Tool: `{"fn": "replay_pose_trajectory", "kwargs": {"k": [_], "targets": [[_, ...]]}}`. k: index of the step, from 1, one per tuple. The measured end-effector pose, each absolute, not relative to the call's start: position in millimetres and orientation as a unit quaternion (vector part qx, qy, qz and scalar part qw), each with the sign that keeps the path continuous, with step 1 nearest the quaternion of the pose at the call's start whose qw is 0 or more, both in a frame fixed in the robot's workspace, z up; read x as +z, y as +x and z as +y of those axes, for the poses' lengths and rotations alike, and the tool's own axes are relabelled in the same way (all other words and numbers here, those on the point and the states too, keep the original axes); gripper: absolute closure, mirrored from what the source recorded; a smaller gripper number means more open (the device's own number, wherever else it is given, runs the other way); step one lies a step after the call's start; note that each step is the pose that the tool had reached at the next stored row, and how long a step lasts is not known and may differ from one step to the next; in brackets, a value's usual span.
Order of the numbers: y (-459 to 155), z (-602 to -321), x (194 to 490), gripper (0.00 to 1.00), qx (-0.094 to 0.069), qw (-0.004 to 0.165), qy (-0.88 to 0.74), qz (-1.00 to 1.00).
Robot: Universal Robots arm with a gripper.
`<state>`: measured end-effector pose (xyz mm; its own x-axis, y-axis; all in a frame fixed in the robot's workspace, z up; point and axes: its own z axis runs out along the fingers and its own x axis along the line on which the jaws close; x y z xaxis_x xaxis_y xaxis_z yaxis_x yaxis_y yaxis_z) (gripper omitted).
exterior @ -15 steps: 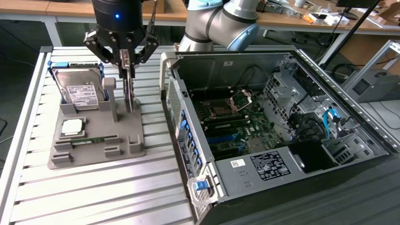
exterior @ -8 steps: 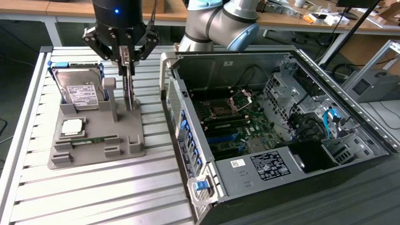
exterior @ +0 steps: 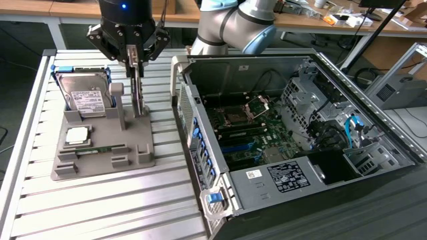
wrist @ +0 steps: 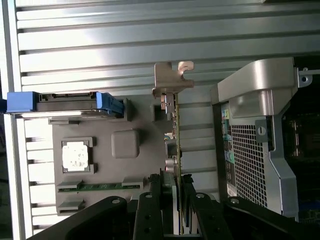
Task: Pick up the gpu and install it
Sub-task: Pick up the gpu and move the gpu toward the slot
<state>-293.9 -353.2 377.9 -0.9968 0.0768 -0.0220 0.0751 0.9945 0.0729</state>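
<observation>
Fingers (exterior: 129, 54) of the black gripper (exterior: 135, 62) are seen clamped on both faces of the gpu (exterior: 139, 95), a thin dark circuit card with a silvery end bracket. The card stands upright on edge in the grey moulded holder (exterior: 100, 165) on the slatted aluminium tabletop (exterior: 100, 210).

In the exterior view, the open metal computer case (exterior: 300, 125) lies to the exterior view's right of the holder, with its motherboard (exterior: 247, 130) exposed. A silver hard drive with a white label (exterior: 87, 97), a square silver processor (exterior: 77, 135) and a narrow green memory stick (exterior: 93, 149) are seated in the holder.

In the wrist view, the gpu (wrist: 175, 130) is seen edge-on between the fingers (wrist: 152, 210) of the gripper (wrist: 176, 182), just beside the perforated case wall (wrist: 250, 160).
</observation>
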Motion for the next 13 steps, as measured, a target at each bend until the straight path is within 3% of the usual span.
{"fn": "replay_pose_trajectory", "kwargs": {"k": [13], "targets": [[-293.9, -353.2, 390.4, 0.73, 0.037, 0.012, 0.038, 0.999]]}}
